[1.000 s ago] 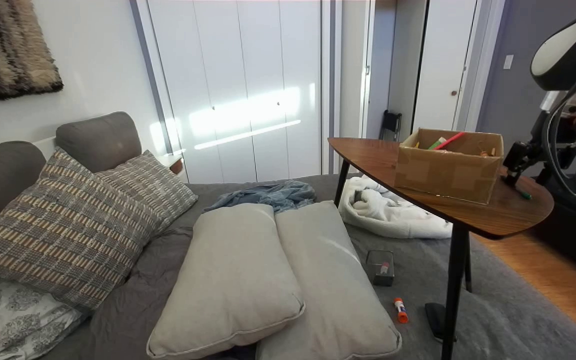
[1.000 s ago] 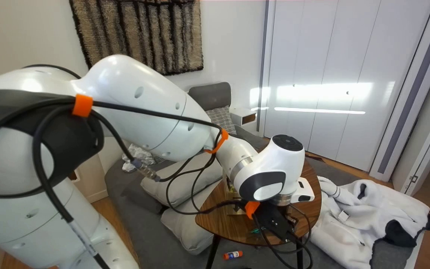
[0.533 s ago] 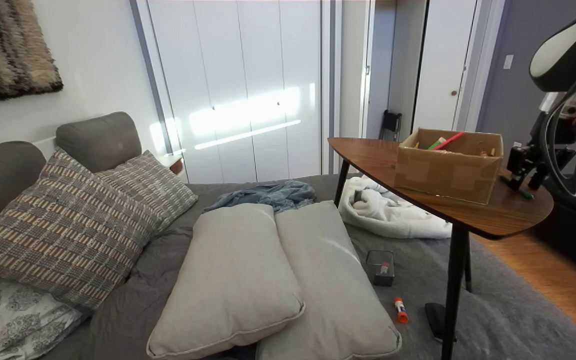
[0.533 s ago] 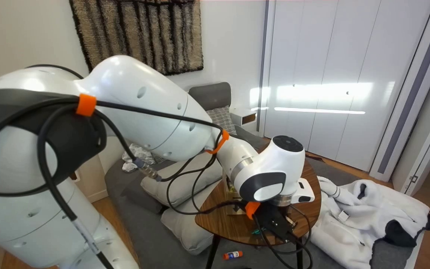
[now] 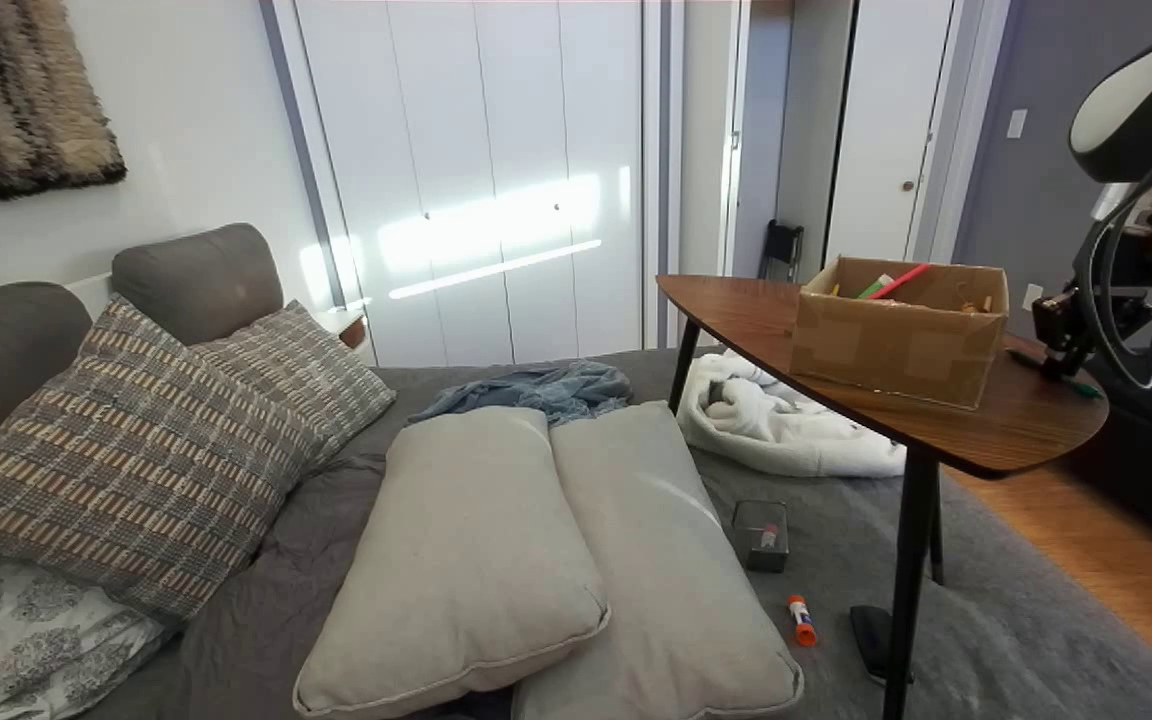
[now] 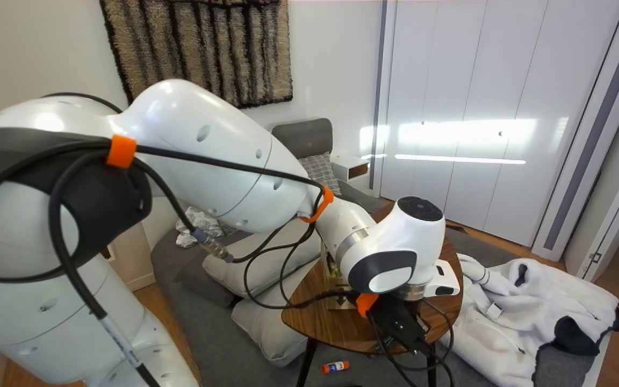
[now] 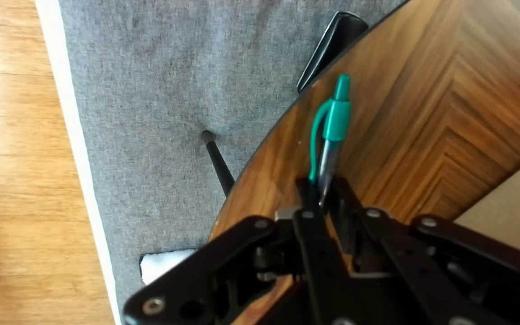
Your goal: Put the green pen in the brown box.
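Note:
The green pen [image 7: 336, 119], with a green clip and clear barrel, points away from my gripper [image 7: 323, 192] in the wrist view. Both fingers pinch its barrel; the near part is hidden among them. In an exterior view the pen's green end [image 5: 1086, 388] shows to the right of my gripper [image 5: 1056, 368], low at the round end of the table. Whether the pen touches the tabletop I cannot tell. The brown box [image 5: 896, 345] stands on the table just left of the gripper, with a pink stick and other items inside. Its side [image 7: 513, 207] enters the wrist view at the right.
The wooden table [image 5: 736, 315] has a curved edge right beside the pen. Below it are an orange glue stick [image 5: 801, 620], a clear container [image 5: 762, 537] and a black case [image 7: 332, 49]. A white coat [image 6: 535, 317] lies beyond the table. Cables [image 6: 390, 355] hang by the wrist.
The jaws have closed from open onto the pen. In both exterior views the gripper has shifted slightly right, and more of the pen now shows on both sides of the fingertips.

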